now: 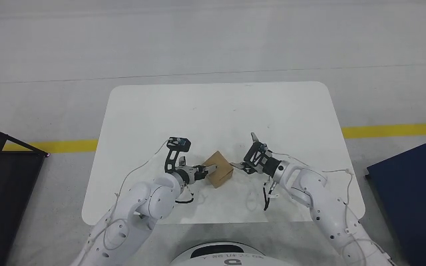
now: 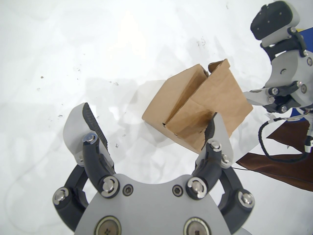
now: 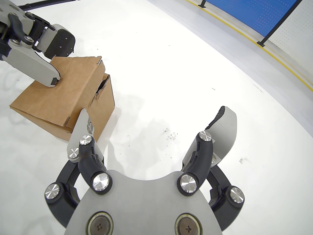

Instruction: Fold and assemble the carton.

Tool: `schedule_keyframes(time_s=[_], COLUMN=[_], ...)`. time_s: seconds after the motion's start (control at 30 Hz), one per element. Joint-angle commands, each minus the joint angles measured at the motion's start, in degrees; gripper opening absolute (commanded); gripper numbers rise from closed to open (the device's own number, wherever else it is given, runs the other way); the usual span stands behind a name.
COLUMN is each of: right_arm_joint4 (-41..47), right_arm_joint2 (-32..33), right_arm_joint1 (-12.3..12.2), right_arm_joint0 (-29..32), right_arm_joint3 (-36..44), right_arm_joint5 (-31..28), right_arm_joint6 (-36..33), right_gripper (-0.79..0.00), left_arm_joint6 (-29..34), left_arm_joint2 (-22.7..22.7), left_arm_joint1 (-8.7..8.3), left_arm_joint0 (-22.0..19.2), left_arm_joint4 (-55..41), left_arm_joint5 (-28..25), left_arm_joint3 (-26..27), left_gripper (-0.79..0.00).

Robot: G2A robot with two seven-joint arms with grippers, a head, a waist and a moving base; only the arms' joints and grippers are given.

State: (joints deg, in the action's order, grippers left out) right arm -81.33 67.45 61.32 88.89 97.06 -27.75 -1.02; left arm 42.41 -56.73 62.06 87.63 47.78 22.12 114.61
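Note:
A small brown cardboard carton (image 1: 218,168) stands on the white table (image 1: 219,113) near its front edge, its top flaps folded down unevenly with a slit between them (image 2: 195,99). My left gripper (image 1: 202,171) is open on the carton's left side (image 2: 151,123), and one fingertip (image 2: 215,125) rests on the top flap. My right gripper (image 1: 241,165) is open on the opposite side (image 3: 154,114), with one fingertip (image 3: 82,116) against the carton (image 3: 63,91) at its near corner. The carton's corner seam is torn.
The table's far half is bare white surface with scuff marks. A dark blue panel (image 1: 399,193) stands on the floor to the right and a black frame (image 1: 16,173) to the left. A yellow floor line (image 1: 383,130) shows on both sides of the table.

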Motion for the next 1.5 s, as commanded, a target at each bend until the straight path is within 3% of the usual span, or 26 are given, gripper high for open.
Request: schedule_keyframes(time_s=[0.0, 1.47], right_arm_joint4=[0.0, -0.1], right_arm_joint2=[0.0, -0.9], right_arm_joint1=[0.0, 0.1], right_arm_joint0=[0.0, -0.8], right_arm_joint3=[0.1, 0.1], right_arm_joint5=[0.0, -2.3], right_arm_joint6=[0.2, 0.8], right_gripper=[0.000, 0.000], left_arm_joint6=[0.0, 1.3], left_arm_joint2=[-0.1, -1.4], left_arm_joint1=[0.05, 1.06], left_arm_joint0=[0.0, 0.4], left_arm_joint4=[0.1, 1.1], left_arm_joint5=[0.1, -0.7], left_arm_joint3=[0.2, 0.6], left_gripper=[0.000, 0.000])
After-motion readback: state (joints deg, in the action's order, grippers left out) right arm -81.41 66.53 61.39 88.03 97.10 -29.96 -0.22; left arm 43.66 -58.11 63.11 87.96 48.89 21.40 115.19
